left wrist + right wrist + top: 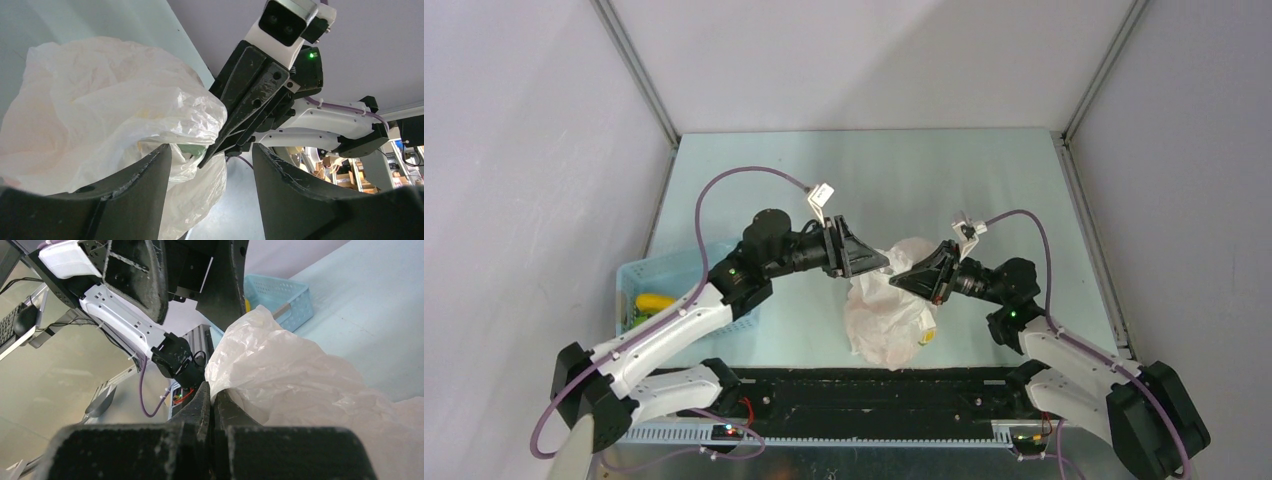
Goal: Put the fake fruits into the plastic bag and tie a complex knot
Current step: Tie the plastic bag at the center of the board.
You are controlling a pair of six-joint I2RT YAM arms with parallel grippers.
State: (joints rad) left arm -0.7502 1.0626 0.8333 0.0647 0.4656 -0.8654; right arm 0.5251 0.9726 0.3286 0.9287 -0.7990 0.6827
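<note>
Right gripper, mid-frame, pinches the crinkly translucent white plastic bag; left gripper gapes, holding nothing. I'd grab loose film right beside it, keeping tension.

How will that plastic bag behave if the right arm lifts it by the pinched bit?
Probably floppy: the plastic bag is thin, crumpled film, so it should drape from the right gripper rather than hold shape. Likely light, though a yellowish patch near its bottom hints at contents weighing it down. The smooth film might slip from a small pinch.
</note>
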